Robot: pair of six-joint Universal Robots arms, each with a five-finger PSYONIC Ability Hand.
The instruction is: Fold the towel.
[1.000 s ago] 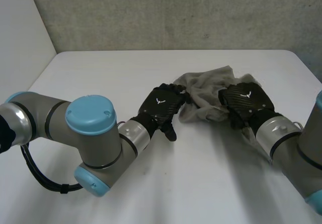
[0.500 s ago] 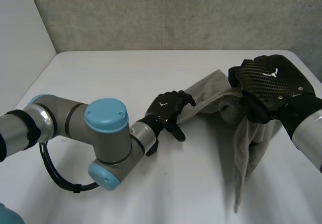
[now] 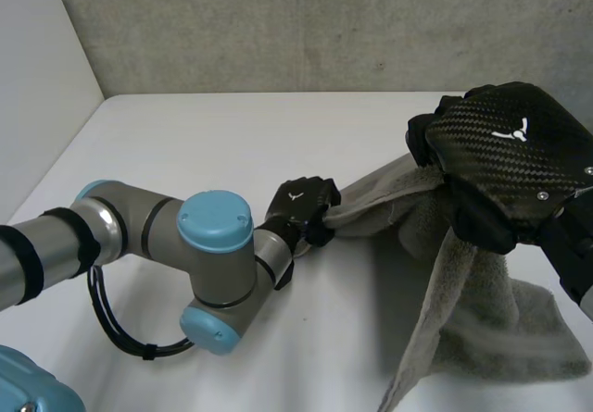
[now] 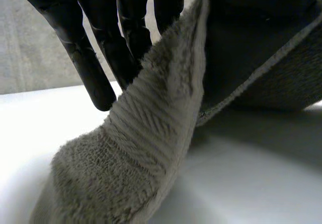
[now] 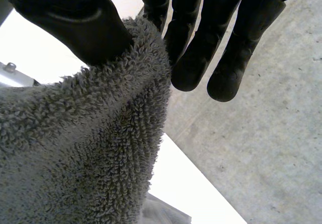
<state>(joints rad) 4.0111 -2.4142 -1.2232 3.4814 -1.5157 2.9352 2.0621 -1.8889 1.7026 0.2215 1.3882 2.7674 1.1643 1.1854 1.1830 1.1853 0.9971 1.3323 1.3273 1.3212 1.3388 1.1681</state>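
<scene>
Grey terry towel (image 3: 482, 329): one item, strung between both hands over the white table (image 3: 213, 134).

Left hand (image 3: 301, 206): low, near the table's middle, at the towel's narrow end. From the head view I read it as clenched on that end. In the left wrist view the cloth (image 4: 141, 148) runs across the fingers (image 4: 93, 68). The thumb side is dark there, so I log the pinch as probable rather than certain.

Right hand (image 3: 505, 157): raised well above the table, close to the camera, at the towel's upper edge. In the right wrist view the thumb (image 5: 65, 22) presses the pile (image 5: 85, 148) against the fingers (image 5: 188, 53), a firm grasp.

Towel, lie: from the left hand it rises in a taut band to the right hand. From there the rest hangs in loose folds, its lower part bunched towards the table's near right side.

Left arm (image 3: 218, 255): bent, lying low across the table's near left.
</scene>
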